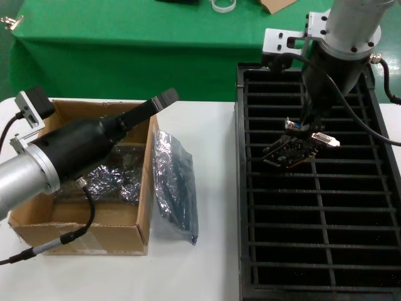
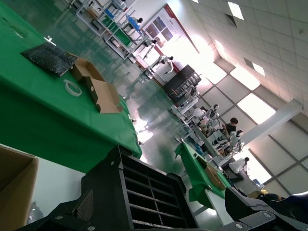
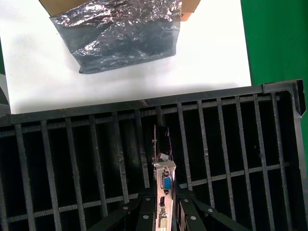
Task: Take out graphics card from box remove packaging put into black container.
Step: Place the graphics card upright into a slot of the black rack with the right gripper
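From the head view, the right gripper (image 1: 305, 133) hangs over the black container (image 1: 244, 188), jaws clamped on the graphics card (image 1: 294, 149), which tilts just above the ribs. The left gripper (image 1: 164, 97) reaches across the box (image 1: 116, 235) on the white table (image 1: 207, 263); its jaws are wide apart. The packaging (image 1: 175, 182) lies just beside the box, and more crinkled foil sits inside. Over to the left wrist view: a green table (image 2: 43, 120) carrying flattened cardboard (image 2: 98, 91), then a long workshop floor with bright ceiling panels. And the right wrist view: the card (image 3: 162, 192) stands edge-on between the fingers (image 3: 144, 211), above the slots, the bag (image 3: 120, 38) beyond.
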Robot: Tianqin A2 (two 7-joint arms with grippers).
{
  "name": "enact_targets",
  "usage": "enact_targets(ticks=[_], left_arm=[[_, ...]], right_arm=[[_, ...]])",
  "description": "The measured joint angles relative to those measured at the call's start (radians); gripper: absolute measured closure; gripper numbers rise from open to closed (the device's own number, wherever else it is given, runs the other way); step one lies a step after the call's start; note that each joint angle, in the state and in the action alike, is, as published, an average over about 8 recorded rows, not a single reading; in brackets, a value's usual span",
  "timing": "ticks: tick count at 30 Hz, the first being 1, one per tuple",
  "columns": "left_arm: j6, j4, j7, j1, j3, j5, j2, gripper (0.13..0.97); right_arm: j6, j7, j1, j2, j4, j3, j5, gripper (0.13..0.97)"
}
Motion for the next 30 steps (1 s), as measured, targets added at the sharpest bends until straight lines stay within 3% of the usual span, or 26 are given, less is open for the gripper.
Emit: enact_targets(ticks=[20,30], left_arm=[[0.011,0.002,0.021,0.013,-0.018,-0.007,-0.001,0.132],[0.017,0.028,0.042,0.008,-0.031,-0.011,0.004,0.132]], right_arm=[[-0.013,-0.003,0.012,0.0,0.006,-0.041,0.03,0.91],[0.043,-0.04,-0.015,0.0,0.003,-0.043,0.036,0.91]])
